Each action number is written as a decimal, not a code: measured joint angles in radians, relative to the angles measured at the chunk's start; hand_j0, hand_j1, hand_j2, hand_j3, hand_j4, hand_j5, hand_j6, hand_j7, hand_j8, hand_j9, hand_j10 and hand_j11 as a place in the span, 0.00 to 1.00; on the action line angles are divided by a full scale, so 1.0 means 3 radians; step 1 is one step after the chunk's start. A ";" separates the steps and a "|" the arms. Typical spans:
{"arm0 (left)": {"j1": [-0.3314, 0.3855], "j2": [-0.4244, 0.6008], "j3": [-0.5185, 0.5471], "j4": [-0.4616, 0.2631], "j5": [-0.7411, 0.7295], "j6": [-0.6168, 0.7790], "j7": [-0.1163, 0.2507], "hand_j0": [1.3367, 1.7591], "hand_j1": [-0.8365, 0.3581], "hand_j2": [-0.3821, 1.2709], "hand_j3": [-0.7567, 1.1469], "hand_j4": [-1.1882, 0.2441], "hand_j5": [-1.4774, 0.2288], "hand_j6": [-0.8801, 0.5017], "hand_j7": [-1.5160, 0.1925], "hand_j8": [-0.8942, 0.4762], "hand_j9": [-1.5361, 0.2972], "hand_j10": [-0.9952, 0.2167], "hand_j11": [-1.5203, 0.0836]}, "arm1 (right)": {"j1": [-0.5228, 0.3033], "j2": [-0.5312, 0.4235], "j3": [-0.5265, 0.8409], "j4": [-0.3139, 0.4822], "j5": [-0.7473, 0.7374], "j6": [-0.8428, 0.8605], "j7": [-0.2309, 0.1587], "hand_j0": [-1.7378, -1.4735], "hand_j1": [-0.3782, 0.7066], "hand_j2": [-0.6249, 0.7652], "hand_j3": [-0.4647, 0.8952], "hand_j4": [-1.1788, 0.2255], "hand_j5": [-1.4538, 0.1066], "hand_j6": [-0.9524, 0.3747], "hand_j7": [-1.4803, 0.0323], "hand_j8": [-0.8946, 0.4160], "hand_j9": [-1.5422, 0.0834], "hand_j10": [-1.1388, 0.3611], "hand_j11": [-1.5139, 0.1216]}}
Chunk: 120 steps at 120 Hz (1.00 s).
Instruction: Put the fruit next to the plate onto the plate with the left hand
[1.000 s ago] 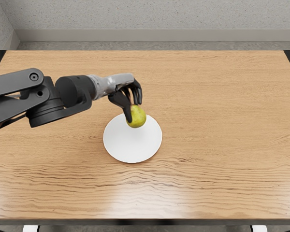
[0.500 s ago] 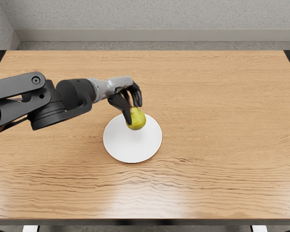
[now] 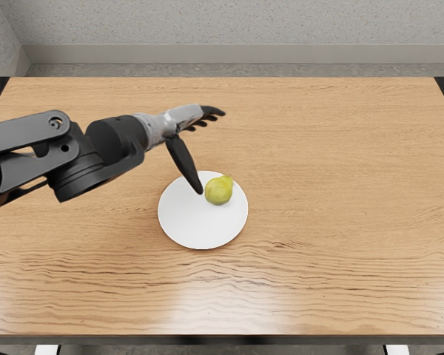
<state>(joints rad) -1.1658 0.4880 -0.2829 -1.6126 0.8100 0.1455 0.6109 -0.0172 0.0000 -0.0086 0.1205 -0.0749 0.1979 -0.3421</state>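
Left arm [image 3: 52,151]: bulky dark grey links, round joint cap; silver wrist; left hand [image 3: 180,124] black-fingered.

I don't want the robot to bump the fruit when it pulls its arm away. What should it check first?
1. Is the pear on the white plate? ok.
2. Is the pear inside the rim? ok, it sits in the upper right part.
3. Is the left robot hand open and holding nothing? ok.
4. Is the thumb off the pear? cannot tell, its tip shows right beside it.
5. Is the pear lying still? cannot tell.
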 joint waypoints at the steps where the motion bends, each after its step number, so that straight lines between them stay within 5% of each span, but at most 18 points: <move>1: 0.0000 0.0018 -0.0007 -0.0008 -0.0016 0.0000 0.0000 0.76 0.91 0.28 0.40 0.77 0.80 0.58 0.82 0.59 0.77 0.75 0.87 | 0.0000 0.0000 0.0000 0.0000 0.0000 0.0000 0.0000 0.30 0.03 0.45 0.34 0.84 0.93 0.72 0.98 0.68 0.95 0.76 0.93; 26: 0.0020 0.0379 -0.0247 -0.0194 -0.0597 -0.0138 0.0000 0.76 0.95 0.25 0.40 0.79 0.83 0.60 0.85 0.62 0.80 0.78 0.91 | 0.0001 0.0000 -0.0001 0.0002 -0.0001 0.0000 0.0000 0.30 0.03 0.45 0.34 0.84 0.93 0.72 0.98 0.68 0.95 0.76 0.93; 40: 0.0285 0.0673 -0.0671 -0.0224 -0.1349 -0.0635 0.0000 0.76 0.95 0.24 0.40 0.80 0.84 0.61 0.86 0.62 0.81 0.79 0.92 | 0.0001 0.0000 0.0002 0.0003 0.0000 0.0003 0.0000 0.30 0.03 0.45 0.34 0.84 0.93 0.72 0.98 0.68 0.95 0.76 0.93; 57: 0.0303 0.0912 -0.0958 -0.0235 -0.2226 -0.1211 0.0000 0.76 0.96 0.24 0.40 0.81 0.84 0.61 0.86 0.63 0.81 0.79 0.92 | 0.0001 0.0000 0.0006 0.0006 0.0002 0.0005 0.0000 0.30 0.03 0.45 0.34 0.84 0.93 0.72 0.98 0.68 0.95 0.76 0.93; 89: 0.0556 0.1416 -0.1054 -0.0236 -0.3678 -0.2177 0.0000 0.76 0.96 0.24 0.40 0.81 0.84 0.62 0.86 0.63 0.82 0.80 0.92 | 0.0001 0.0000 0.0004 0.0013 0.0000 0.0018 0.0000 0.30 0.03 0.45 0.34 0.84 0.93 0.72 0.98 0.68 0.95 0.76 0.93; 120: 0.0967 0.1506 -0.1068 -0.0166 -0.4365 -0.2494 0.0000 0.76 0.96 0.23 0.40 0.81 0.84 0.62 0.87 0.63 0.82 0.80 0.92 | 0.0001 0.0000 -0.0001 0.0017 -0.0001 0.0025 0.0000 0.30 0.03 0.45 0.34 0.84 0.93 0.72 0.98 0.68 0.95 0.76 0.93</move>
<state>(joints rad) -0.8757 0.9397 -0.6033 -1.6625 -0.4995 -0.6026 0.6109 -0.0169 0.0000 -0.0090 0.1257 -0.0751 0.2054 -0.3422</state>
